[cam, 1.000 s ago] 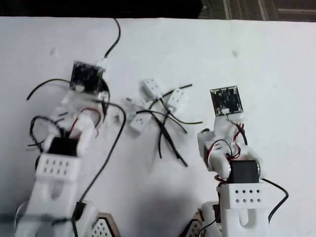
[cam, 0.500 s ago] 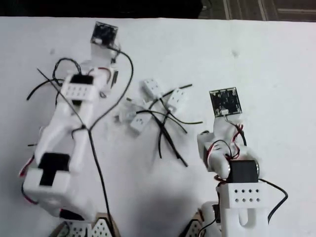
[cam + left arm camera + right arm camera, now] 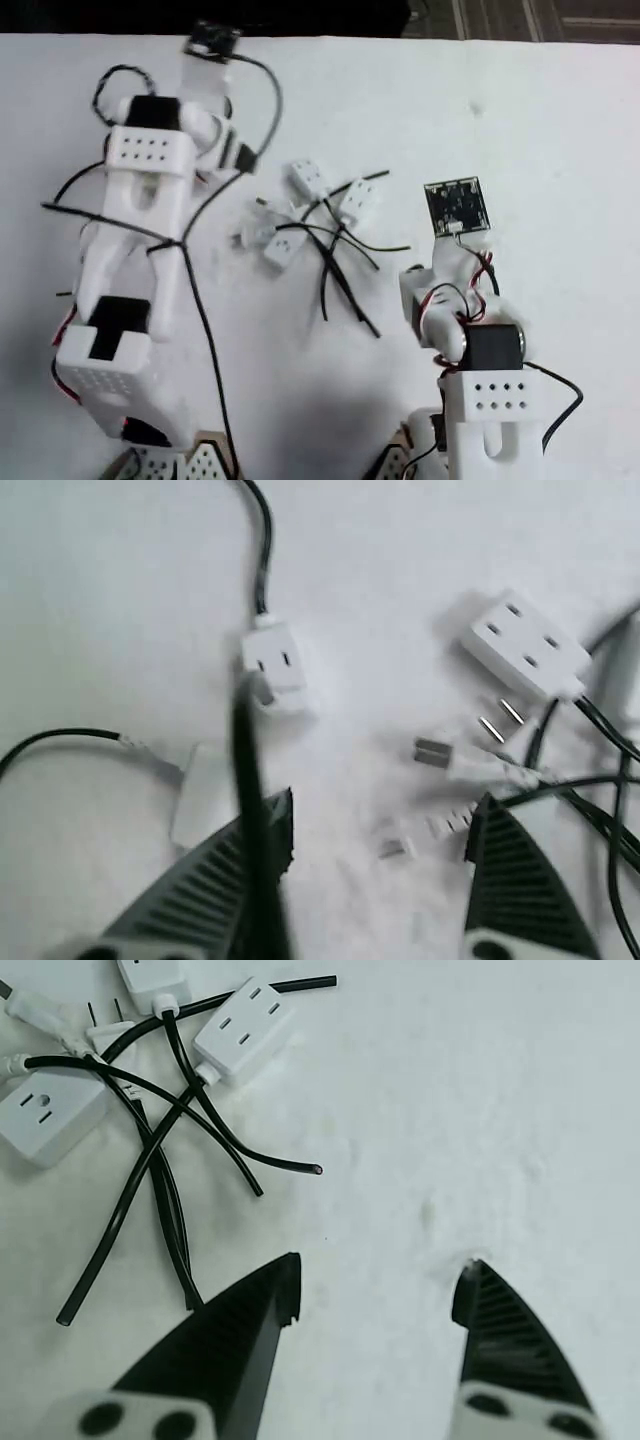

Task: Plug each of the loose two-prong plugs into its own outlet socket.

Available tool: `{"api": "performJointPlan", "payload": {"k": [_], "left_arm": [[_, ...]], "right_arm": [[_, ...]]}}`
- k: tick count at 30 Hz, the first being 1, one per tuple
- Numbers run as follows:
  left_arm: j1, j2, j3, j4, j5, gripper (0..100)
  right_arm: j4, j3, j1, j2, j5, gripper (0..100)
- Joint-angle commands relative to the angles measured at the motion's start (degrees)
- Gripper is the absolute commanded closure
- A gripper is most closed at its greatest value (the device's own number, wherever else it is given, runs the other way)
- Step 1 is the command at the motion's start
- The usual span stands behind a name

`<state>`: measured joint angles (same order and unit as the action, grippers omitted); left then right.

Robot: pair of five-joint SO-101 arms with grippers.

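High view: white table (image 3: 560, 120), dark room (image 3: 300, 15) behind; L gripper (image 3: 380, 820) & R gripper (image 3: 382, 1270) both agape.

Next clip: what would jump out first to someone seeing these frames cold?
A tangle of black cords and white outlet sockets sits mid-table between the arms. The left gripper, open, hangs over a loose two-prong plug; the right gripper, also open, is over bare table.
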<state>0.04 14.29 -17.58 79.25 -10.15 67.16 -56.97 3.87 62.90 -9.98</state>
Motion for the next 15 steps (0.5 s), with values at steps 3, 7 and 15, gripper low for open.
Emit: {"api": "performJointPlan", "payload": {"k": [3,7,15], "left_arm": [[9.9,-0.6,-9.0,13.2,-0.6,79],[14.4,0.0,-10.3,12.0,-0.1,79],[17.9,5.9,-4.8,-1.1,0.0,72]], "right_arm": [[-0.9,0.4,-2.2,-0.1,-0.1,75.2],[-0.9,0.6,-4.4,0.0,-0.2,75.2],[-3.9,0.8,-12.2,0.4,-0.2,75.2]]}}
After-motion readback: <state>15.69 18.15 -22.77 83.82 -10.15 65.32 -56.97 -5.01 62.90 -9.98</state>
